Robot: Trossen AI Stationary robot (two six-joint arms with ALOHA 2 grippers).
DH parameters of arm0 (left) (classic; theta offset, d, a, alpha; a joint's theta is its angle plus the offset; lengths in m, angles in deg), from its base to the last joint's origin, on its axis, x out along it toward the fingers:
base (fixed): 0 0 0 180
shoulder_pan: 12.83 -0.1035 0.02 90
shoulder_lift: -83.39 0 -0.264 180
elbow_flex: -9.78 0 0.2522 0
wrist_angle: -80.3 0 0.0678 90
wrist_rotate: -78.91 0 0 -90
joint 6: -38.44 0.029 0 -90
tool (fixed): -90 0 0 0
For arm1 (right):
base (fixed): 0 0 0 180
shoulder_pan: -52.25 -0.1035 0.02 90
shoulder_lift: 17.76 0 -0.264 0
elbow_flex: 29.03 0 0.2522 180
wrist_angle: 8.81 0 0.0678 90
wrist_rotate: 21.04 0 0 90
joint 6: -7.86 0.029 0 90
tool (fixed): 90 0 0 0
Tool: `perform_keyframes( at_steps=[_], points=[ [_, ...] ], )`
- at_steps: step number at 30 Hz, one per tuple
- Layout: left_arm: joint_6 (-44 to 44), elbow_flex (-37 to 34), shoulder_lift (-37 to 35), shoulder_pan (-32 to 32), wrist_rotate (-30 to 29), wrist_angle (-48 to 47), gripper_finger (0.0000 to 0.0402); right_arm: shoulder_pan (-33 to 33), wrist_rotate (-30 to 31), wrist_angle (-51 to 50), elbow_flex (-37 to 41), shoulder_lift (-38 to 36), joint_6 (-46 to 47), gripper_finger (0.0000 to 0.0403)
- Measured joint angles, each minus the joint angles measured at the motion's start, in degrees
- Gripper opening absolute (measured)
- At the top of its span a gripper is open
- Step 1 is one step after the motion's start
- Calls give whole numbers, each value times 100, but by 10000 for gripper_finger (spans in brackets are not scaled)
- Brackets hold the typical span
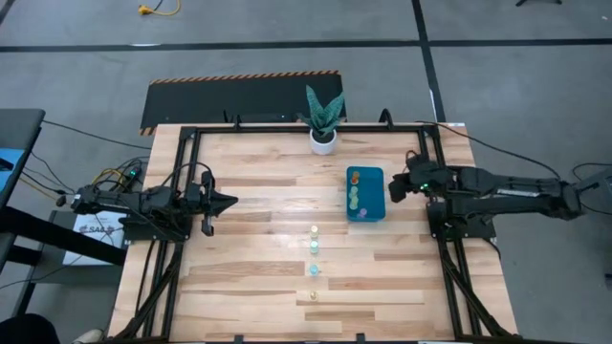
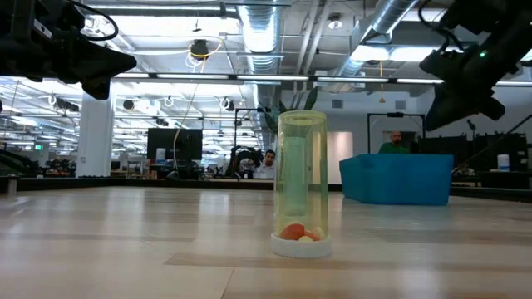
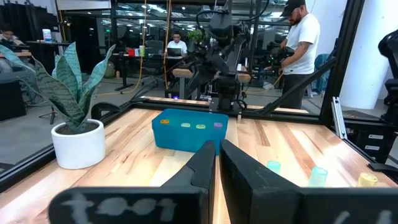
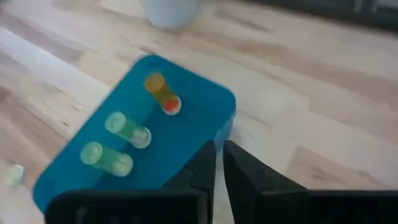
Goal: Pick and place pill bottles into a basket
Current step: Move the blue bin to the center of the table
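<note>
The teal-blue basket (image 1: 364, 194) rests on its base right of the table's middle. Pill bottles lie inside it: orange (image 4: 161, 93), green (image 4: 127, 129) and yellow-green (image 4: 106, 157). Several more bottles stand in a row on the table, from pale yellow (image 1: 314, 230) through teal (image 1: 314, 270) to yellow (image 1: 313, 295). The nearest one (image 2: 302, 187) stands on its white cap. My right gripper (image 1: 392, 188) is shut and empty, raised just right of the basket's right wall. My left gripper (image 1: 229, 201) is shut and empty at the table's left side, pointing toward the basket.
A white pot with a plant (image 1: 323, 141) stands at the far edge, just beyond the basket. A black frame (image 1: 191, 134) runs round the table. People (image 3: 301, 50) stand and sit in the room beyond the table.
</note>
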Motion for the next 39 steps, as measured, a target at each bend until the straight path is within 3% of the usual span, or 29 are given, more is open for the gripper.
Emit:
perform_keyframes(
  at_steps=[7,19,39],
  points=[
    [2,0,0,-1,0,-2,9,0,-23,-185,-1,729,487,3],
    [4,0,0,0,-1,-2,9,0,-451,-162,0,1778,1027,3],
    [4,0,1,0,0,-4,9,-11,-947,1237,4,3277,809,1]
  ],
)
